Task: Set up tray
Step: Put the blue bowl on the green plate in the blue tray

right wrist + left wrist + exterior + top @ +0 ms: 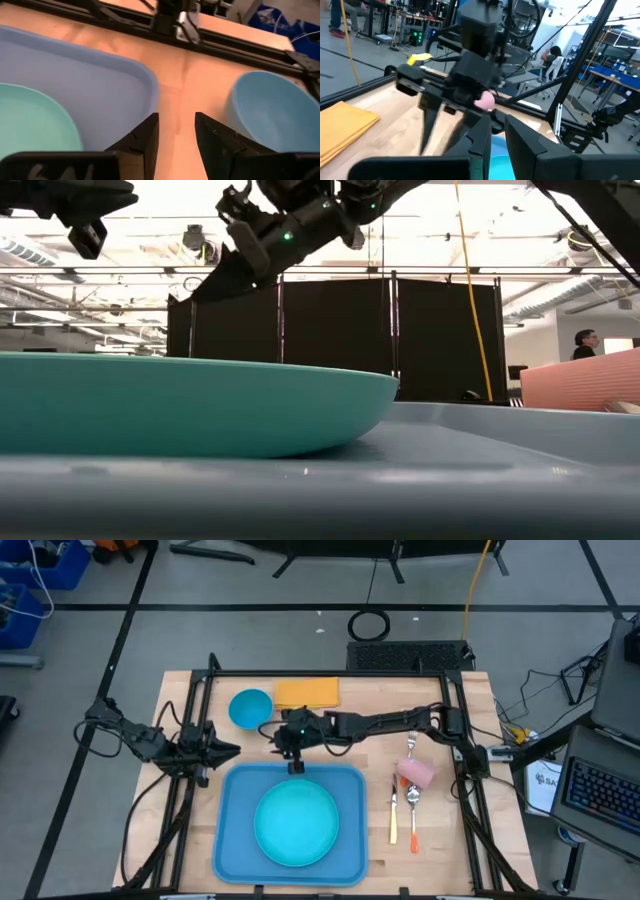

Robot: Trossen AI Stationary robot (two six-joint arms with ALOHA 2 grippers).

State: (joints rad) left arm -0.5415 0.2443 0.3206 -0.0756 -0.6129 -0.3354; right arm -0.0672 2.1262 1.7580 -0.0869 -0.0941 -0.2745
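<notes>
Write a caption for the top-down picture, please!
Turquoise plate sits on the blue tray; right arm's empty open fingers hover nearby.

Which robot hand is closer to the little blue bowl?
The right. The right gripper hangs empty beside the blue bowl, over the tray's far edge. The left gripper waits farther off, at the tray's left.

I can read almost nothing here. On my right wrist mount (pixel 55 167) there are pale handwritten marks, cut off at the edge, too partial to make out. The white box (pixel 545 785) off the table's right side carries dark print I cannot decipher.
</notes>
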